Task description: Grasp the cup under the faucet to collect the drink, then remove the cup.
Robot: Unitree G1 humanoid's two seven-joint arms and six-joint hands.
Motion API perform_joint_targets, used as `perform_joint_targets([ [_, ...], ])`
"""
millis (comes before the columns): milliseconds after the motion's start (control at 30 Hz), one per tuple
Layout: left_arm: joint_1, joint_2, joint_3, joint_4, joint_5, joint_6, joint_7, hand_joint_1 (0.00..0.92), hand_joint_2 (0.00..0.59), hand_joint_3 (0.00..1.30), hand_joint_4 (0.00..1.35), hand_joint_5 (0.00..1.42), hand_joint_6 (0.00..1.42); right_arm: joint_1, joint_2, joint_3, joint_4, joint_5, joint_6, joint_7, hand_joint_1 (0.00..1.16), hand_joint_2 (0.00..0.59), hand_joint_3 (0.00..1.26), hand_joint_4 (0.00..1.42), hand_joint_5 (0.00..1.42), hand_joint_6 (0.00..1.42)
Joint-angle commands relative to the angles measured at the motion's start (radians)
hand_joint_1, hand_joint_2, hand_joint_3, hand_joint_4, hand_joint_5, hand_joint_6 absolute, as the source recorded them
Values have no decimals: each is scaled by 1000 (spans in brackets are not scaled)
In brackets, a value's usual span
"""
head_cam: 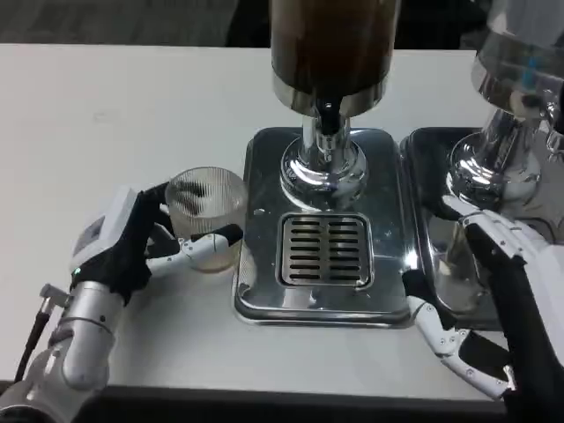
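A clear ribbed plastic cup (pixel 206 214) stands upright on the white table, just left of the dispenser's steel base (pixel 264 291). My left hand (pixel 132 240) wraps around it from the left, fingers (pixel 201 248) curled across its front. The dark drink dispenser (pixel 332 44) rises at the top centre, with its black faucet (pixel 328 117) above the slotted drip grate (pixel 324 250). The cup is left of the grate, not under the faucet. My right hand (pixel 493 326) hovers at the lower right beside the base, fingers (pixel 441 333) apart and holding nothing.
A second steel dispenser (pixel 515 97) on its own tray (pixel 432 176) stands at the right, close to my right forearm. Bare white tabletop (pixel 106 115) stretches to the left and along the front edge.
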Motion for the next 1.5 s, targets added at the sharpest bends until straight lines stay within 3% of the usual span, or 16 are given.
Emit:
perform_joint_targets([
  [33,23,-15,-3,18,-1,-3,-26,641,54,537,580,873,1080,-8,6,-2,8,9,-2,-4,537,424,241,251,199,146],
  [267,43,-14,4,15,-19,-14,-3,709,1,616,682,940,1178,-14,7,-2,12,10,-3,-4,545,427,241,257,199,146],
  [933,94,62,54,-98,-5,-166,147,702,0,645,720,935,1205,-47,3,3,43,32,-15,-10,548,422,241,258,199,146],
  [1233,66,32,17,-127,42,-174,118,697,0,645,720,938,1200,-52,13,9,44,33,-19,-21,548,421,241,259,207,146],
  [1500,3,-14,-29,-102,93,-132,78,694,0,646,722,940,1204,-33,38,20,34,18,-22,-49,548,421,248,261,209,146],
])
